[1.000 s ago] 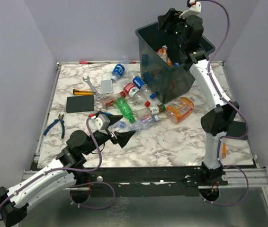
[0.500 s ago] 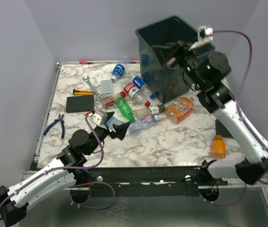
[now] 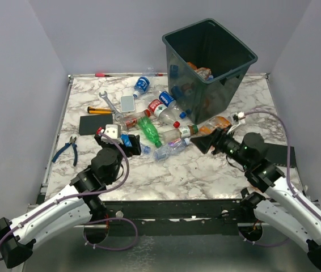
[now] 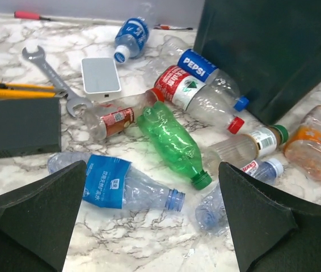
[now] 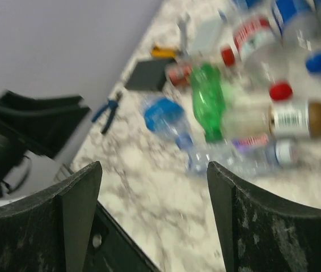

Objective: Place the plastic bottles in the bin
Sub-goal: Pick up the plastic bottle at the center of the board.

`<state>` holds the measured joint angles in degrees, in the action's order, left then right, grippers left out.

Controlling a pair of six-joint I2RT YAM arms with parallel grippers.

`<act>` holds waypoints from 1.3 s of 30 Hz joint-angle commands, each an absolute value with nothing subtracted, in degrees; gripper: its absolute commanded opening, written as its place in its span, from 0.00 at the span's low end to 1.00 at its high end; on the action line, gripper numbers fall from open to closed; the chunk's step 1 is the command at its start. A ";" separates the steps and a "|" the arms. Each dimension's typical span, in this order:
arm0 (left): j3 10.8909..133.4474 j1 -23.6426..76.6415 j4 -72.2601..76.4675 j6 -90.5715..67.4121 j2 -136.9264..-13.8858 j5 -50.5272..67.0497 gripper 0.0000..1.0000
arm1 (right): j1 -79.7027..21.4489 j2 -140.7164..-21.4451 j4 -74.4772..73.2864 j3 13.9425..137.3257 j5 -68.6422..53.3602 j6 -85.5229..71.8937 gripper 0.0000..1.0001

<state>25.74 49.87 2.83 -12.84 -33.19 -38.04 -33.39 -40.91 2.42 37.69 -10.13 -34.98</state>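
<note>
We've got the left end effector (image 4: 152, 170) wide open by a blue-label bottle (image 4: 121, 187) on the bench (image 4: 149, 252), and the right end effector (image 5: 155, 170) open too, both empty.

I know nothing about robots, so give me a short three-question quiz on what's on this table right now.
1. True or false: the left gripper and the right gripper both stand open, holding nothing.
2. The cap on the Pepsi bottle is: A red, B blue, C green.
3. Fill the gap: a few bottles already lie inside the ____.

Key: 1 true; 2 B; 3 bin.
</note>
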 commanded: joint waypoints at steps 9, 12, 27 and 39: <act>27.27 48.54 -18.55 -61.03 -42.56 -40.04 0.99 | -33.50 -30.97 -3.85 16.47 -9.99 -48.06 0.75; 24.84 45.90 -18.08 -69.81 -45.42 -39.60 0.99 | -33.55 -31.00 -3.72 16.28 -10.55 -48.35 0.74; 16.48 31.99 5.51 -80.81 -58.97 -33.36 0.86 | -33.55 -27.55 -8.04 16.77 -9.98 -47.42 0.74; 17.82 28.29 16.78 -79.85 -72.59 -29.27 0.67 | -33.54 -29.65 -8.44 19.45 -11.29 -44.30 0.74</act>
<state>17.45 28.71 13.67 -79.64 -69.87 -32.34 -33.39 -28.97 -6.74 16.75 -10.00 -46.78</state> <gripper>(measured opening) 0.723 0.739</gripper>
